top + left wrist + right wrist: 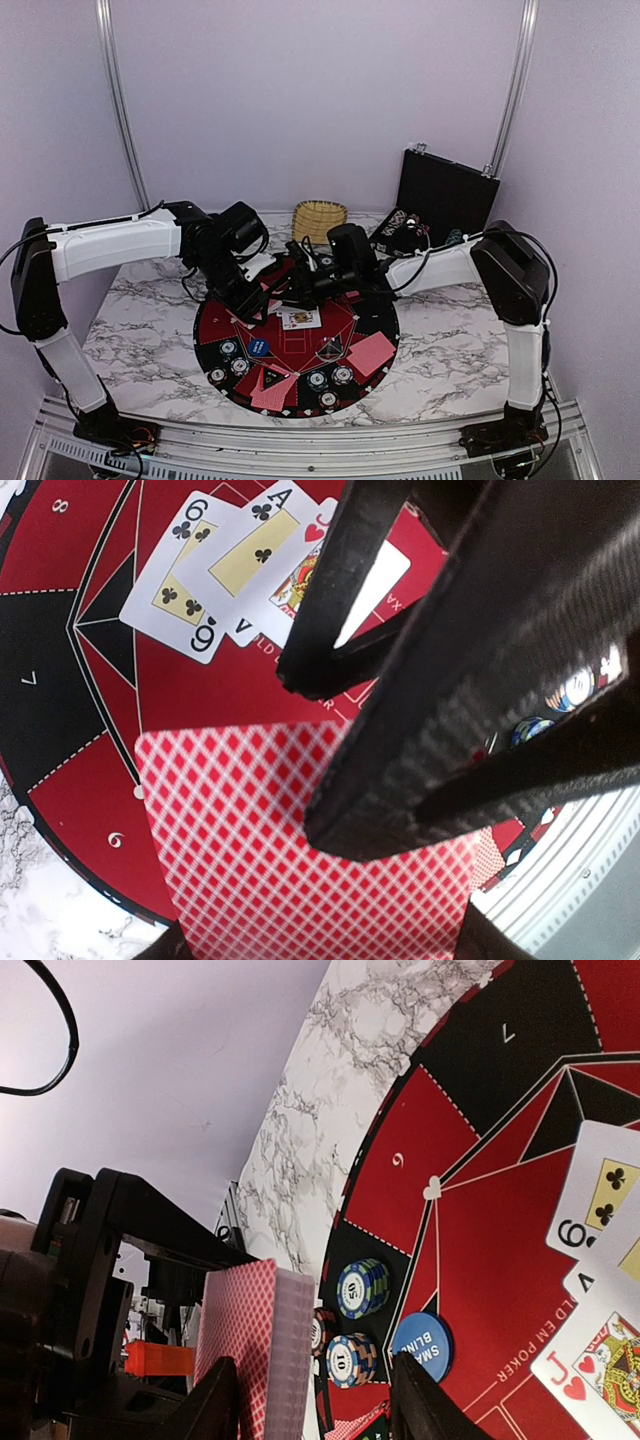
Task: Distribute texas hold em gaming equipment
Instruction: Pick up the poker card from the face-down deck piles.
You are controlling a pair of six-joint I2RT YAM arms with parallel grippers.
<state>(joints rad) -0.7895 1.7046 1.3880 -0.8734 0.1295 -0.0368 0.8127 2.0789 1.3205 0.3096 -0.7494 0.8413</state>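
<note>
Currently my left gripper is clamped on the red-backed deck; my right gripper hangs, jaws apart, over the mat.

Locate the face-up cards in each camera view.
Top external: face-up cards mid-picture, at the centre of the round black-and-red mat.
Left wrist: along the top, left of centre.
Right wrist: against the right edge, lower half.
Shared landmark: that mat, under the cards.
</note>
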